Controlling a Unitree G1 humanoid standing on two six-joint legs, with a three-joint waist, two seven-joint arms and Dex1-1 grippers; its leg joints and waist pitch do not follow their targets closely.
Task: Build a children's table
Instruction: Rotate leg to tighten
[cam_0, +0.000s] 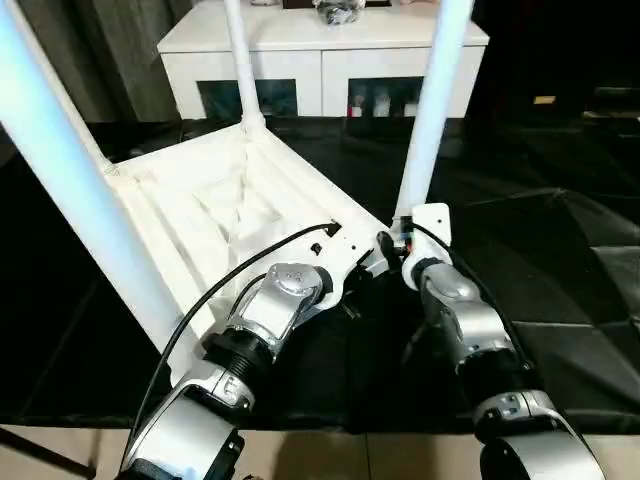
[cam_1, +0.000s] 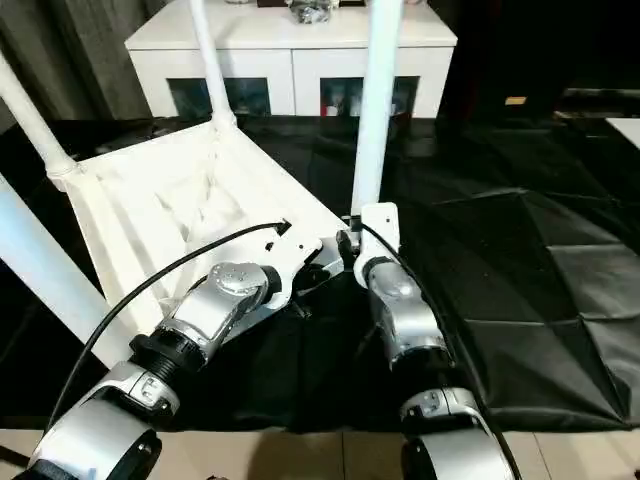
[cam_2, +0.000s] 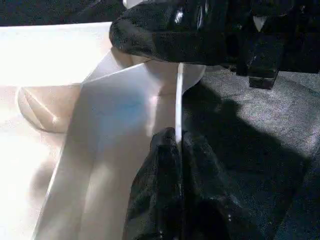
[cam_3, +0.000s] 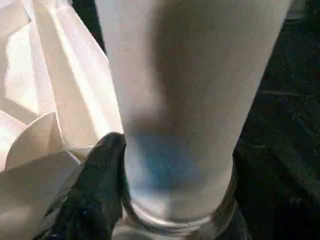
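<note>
Silver forearms (cam_0: 262, 330) reach to the upturned children's table (cam_0: 215, 215) on black cloth (cam_0: 560, 290). Left claw (cam_2: 177, 145) pinches its rim; right claw (cam_3: 165, 195) grips a leg (cam_0: 432, 110) at its socket. White cabinet (cam_0: 320, 60) stands behind.

Left forearm (cam_0: 250, 340): silver-grey metal casing, rounded, glossy. Black ribbed collar ring partway up, between two silver segments. Rounded silver wrist housing bears a round cap with small dark screws. A thin black cable (cam_0: 215, 290) loops from the wrist back along the outside of the arm.

Right forearm (cam_0: 470, 325): same silver shell, smooth bulged segments, black joint band near the elbow. Short black cable at the wrist, by a white mounting plate.

Fingers (cam_2: 165, 190): black, matte-glossy, softly rounded.
</note>
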